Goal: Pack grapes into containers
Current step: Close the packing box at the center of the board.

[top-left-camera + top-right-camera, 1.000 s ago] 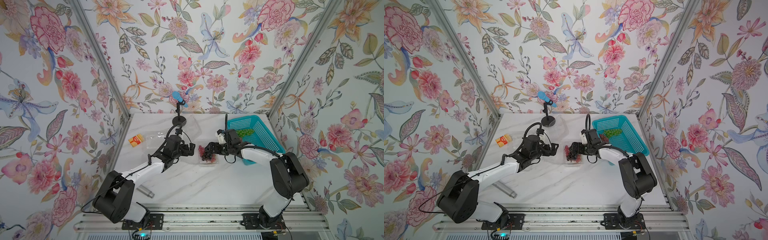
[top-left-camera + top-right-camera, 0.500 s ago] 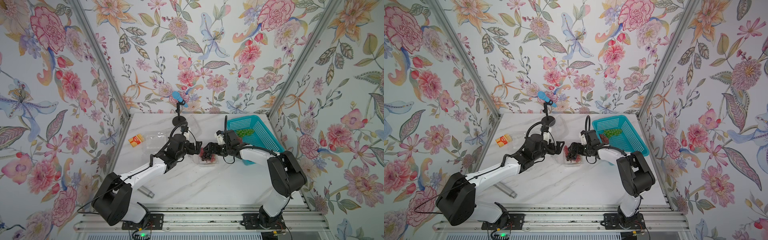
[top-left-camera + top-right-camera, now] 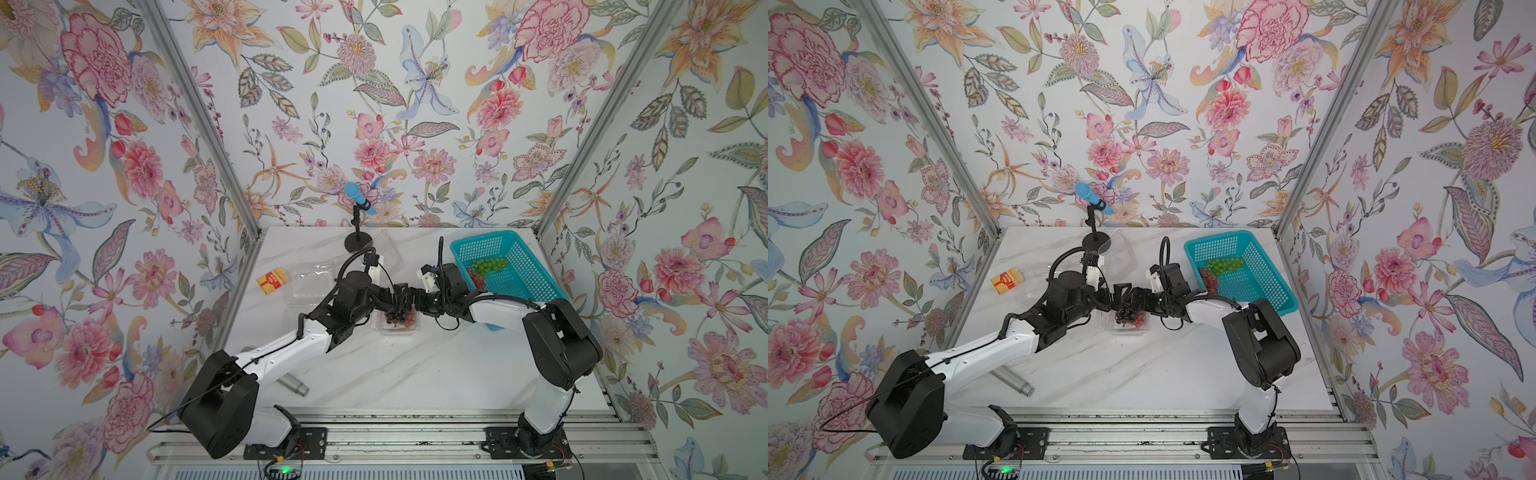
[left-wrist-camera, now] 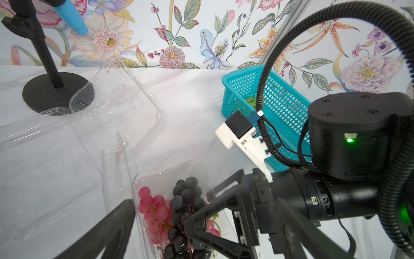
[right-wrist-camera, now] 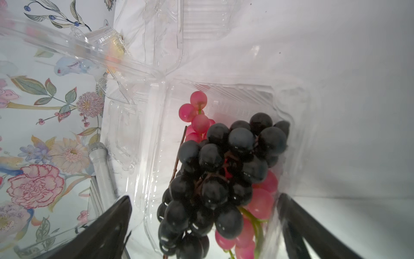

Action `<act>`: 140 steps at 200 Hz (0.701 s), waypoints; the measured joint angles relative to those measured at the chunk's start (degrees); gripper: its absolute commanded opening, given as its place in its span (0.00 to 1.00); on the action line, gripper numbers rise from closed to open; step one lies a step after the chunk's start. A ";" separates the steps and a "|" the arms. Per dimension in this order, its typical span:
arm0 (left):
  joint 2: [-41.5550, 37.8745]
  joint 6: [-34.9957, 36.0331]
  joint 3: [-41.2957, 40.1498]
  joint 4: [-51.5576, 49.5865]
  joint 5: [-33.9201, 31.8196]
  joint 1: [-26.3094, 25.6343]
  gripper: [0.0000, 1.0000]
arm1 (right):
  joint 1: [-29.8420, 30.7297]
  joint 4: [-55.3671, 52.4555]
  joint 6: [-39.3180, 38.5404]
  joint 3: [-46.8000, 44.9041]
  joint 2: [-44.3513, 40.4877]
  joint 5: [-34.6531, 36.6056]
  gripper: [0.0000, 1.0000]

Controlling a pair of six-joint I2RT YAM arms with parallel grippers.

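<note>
Top views first. My left tool (image 3: pixel 390 297) and right tool (image 3: pixel 411 298) meet tip to tip over the middle of the surface (image 3: pixel 415 374). Both are spread wide and empty, right above the clamshell (image 3: pixel 397 329) that holds the dark bunch (image 3: pixel 391 318) and a red bunch (image 3: pixel 409 319). The green bunch (image 3: pixel 490 263) sits in the teal basket (image 3: pixel 478 239) by the far right corner, nearer the right tool.

Left wrist now. The lid (image 4: pixel 122 157) stands up on my left tool's side, just beside one finger (image 4: pixel 121 215). It may be touching, but clear plastic makes that hard to call.

Right wrist. The clamshell lies between the right tool's spread fingers, grapes straight ahead. I reckon the lid is the left tool's to fold, over toward the right one.
</note>
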 measured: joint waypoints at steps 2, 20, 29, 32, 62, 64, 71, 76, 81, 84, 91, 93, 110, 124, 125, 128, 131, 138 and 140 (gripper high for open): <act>0.00 0.00 -0.04 0.15 0.00 -0.04 1.00 | -0.09 0.15 0.02 -0.07 0.00 -0.02 1.00; 0.00 -0.02 -0.55 1.01 0.00 -0.37 1.00 | -1.33 0.87 0.02 -1.27 -0.15 -0.46 1.00; 0.00 -0.02 -0.83 1.51 -0.02 -0.52 1.00 | -2.29 0.85 0.00 -2.21 -0.46 -0.55 1.00; 0.00 -0.04 -0.92 1.70 0.00 -0.55 1.00 | -2.60 0.83 0.00 -2.49 -0.50 -0.57 1.00; 0.11 -0.50 -2.38 5.03 0.09 -1.20 1.00 | -5.44 -0.57 -0.52 -4.35 -2.51 -0.35 1.00; 0.11 -0.57 -2.47 5.31 0.09 -1.27 1.00 | -5.55 -0.70 -0.66 -4.39 -2.69 -0.35 1.00; 0.33 -0.85 -2.73 6.21 0.15 -1.55 1.00 | -5.86 -1.09 -0.90 -4.55 -3.48 -0.31 1.00; 0.61 -0.92 -2.80 6.73 0.15 -1.81 1.00 | -6.03 -1.22 -1.03 -4.68 -4.09 -0.22 0.99; 0.98 -1.11 -2.80 7.37 0.20 -2.08 1.00 | -6.08 -1.25 -1.27 -4.85 -4.70 -0.17 1.00; 1.22 -1.16 -2.80 7.82 0.17 -2.29 1.00 | -6.12 -1.31 -1.31 -5.01 -5.18 -0.11 1.00; 1.84 -1.38 -2.80 8.50 0.20 -2.71 1.00 | -6.12 -1.33 -1.55 -5.42 -6.21 -0.09 0.99; 2.05 -1.44 -2.80 8.59 0.22 -2.84 1.00 | -6.12 -1.31 -1.55 -5.55 -6.45 -0.07 1.00; 4.15 -1.90 -2.80 9.35 0.22 -3.87 1.00 | -6.14 -1.36 -2.01 -6.36 -8.17 0.11 1.00; 5.95 -2.47 -2.78 10.21 0.24 -4.48 1.00 | -6.34 -1.42 -2.38 -7.04 -8.96 0.24 1.00; 6.12 -2.54 -2.78 10.27 0.24 -4.50 1.00 | -6.34 -1.42 -2.40 -7.08 -8.98 0.24 1.00; 6.54 -2.75 -2.78 10.47 0.28 -4.57 1.00 | -6.38 -1.53 -2.45 -7.23 -9.11 0.24 1.00; 6.84 -2.89 -2.78 10.69 0.31 -4.66 1.00 | -6.47 -1.57 -2.49 -7.45 -9.22 0.28 1.00; 7.56 -3.30 -2.80 11.10 0.39 -4.76 1.00 | -6.64 -1.77 -2.62 -7.85 -9.51 0.35 1.00; 7.74 -3.34 -2.78 11.23 0.42 -4.81 1.00 | -6.69 -1.79 -2.64 -8.00 -9.55 0.35 1.00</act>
